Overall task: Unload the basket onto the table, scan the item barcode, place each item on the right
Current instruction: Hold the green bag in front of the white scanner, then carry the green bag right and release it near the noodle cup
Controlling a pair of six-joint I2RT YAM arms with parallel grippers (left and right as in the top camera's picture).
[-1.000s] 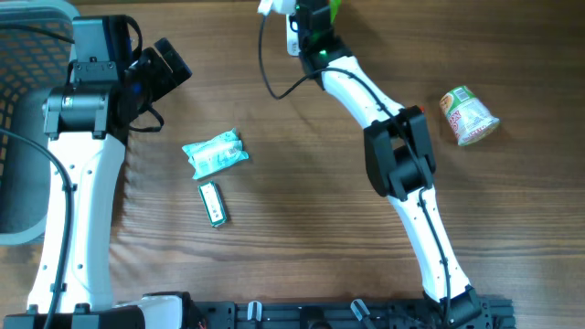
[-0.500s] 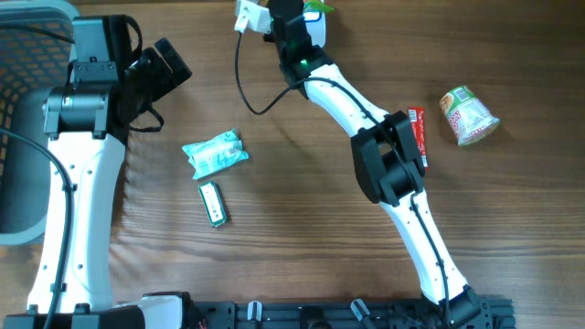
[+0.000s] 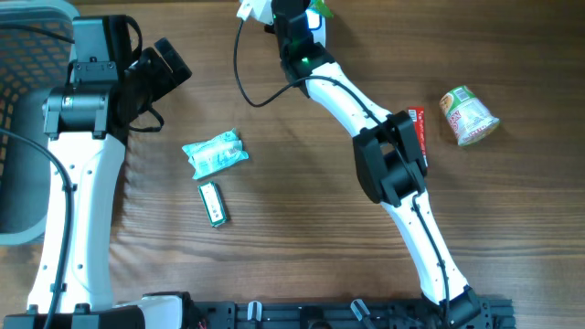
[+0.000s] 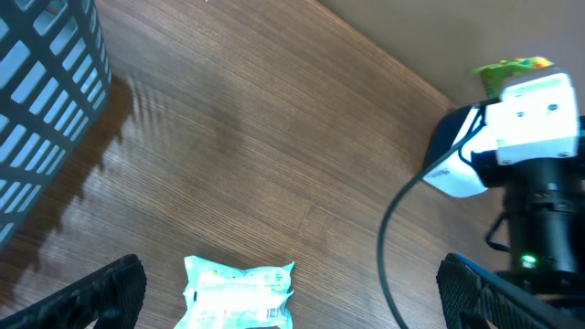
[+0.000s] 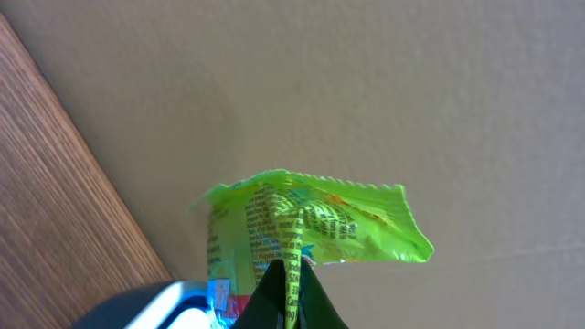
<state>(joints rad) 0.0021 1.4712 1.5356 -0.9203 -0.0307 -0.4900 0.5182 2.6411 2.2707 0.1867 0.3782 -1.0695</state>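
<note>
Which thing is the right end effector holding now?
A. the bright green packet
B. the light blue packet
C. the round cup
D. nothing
A: in the right wrist view the right end effector is shut on the bright green packet, pinching its edge.

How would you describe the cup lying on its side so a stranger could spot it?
On the right side of the wooden table, just past the slim red box, lies the cup. It is the only round item, with a green top and red-and-white label.
</note>
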